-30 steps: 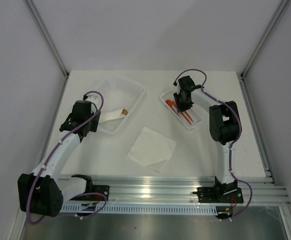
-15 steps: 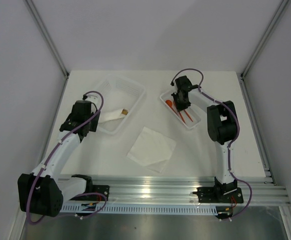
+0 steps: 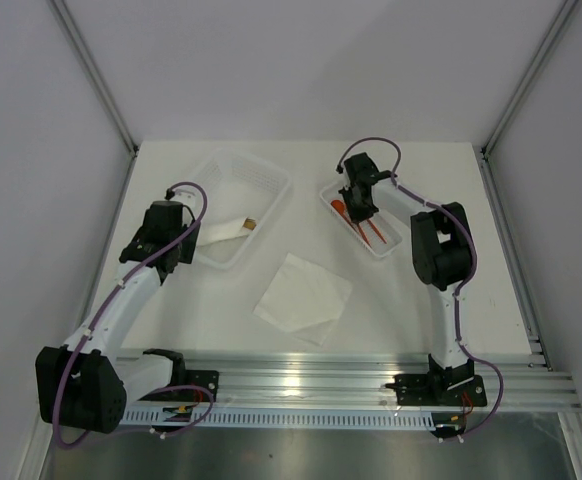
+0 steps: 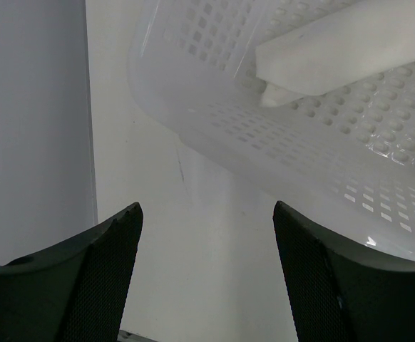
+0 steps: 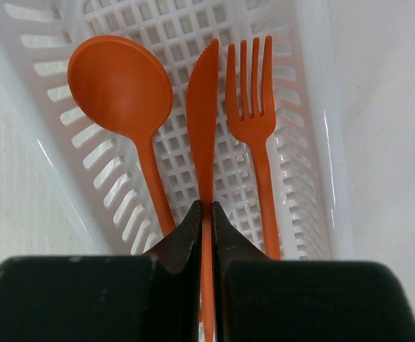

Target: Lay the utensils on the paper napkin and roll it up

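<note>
In the upper-right tray (image 3: 391,245), the right gripper (image 5: 206,214) is clamping the knife (image 5: 202,92) while the left gripper (image 4: 206,214) is hanging open, empty. Pickup is starting; next, probably lifting it cleanly toward the central napkin (image 3: 303,292).

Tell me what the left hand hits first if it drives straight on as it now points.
Probably the rounded wall of the white basket, dead ahead of the open left hand; depth is unclear, so the table might come first.
</note>
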{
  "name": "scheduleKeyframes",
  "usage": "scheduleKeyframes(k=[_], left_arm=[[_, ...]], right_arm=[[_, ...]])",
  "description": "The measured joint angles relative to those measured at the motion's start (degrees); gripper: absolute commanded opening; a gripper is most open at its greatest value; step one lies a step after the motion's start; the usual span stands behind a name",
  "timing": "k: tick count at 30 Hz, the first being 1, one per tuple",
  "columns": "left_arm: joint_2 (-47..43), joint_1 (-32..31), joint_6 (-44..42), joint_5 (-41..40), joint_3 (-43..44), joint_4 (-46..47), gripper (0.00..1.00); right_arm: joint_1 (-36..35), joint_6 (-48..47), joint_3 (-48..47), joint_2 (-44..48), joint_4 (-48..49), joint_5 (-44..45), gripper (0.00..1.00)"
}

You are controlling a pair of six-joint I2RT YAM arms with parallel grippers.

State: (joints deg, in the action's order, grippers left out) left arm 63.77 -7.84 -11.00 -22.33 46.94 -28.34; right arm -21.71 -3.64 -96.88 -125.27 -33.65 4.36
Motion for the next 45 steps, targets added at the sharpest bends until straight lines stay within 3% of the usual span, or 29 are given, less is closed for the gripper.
scheduleKeyframes(k=[18,28,31,35,39,45], left_arm=[[0.3,0.0,0.0,0.0,0.0,0.0,0.78],[0.3,0.0,0.0,0.0,0.0,0.4,0.78],[0.3,0.0,0.0,0.0,-0.2,0.4,0.78],[0.3,0.0,0.0,0.0,-0.5,0.6,0.78],[0.3,0.0,0.0,0.0,-0.5,0.7,0.78],[-0.8,0.0,0.0,0.0,-0.5,0.7,0.78]], right_arm=[[-0.5,0.9,1.6,6.4,1.0,5.4,0.0],[-1.9,10.2,11.5,22.1,7.0,6.2,0.0],[-5.9,18.4,20.6,30.6,10.6,5.8,0.0],[-18.6,30.5,31.0,37.4,14.9,5.5,0.0],[-29.0,38.3,33.0,34.5,14.3,5.6,0.0],[-33.4,42.6,31.8,28.1,13.2,5.7,0.0]])
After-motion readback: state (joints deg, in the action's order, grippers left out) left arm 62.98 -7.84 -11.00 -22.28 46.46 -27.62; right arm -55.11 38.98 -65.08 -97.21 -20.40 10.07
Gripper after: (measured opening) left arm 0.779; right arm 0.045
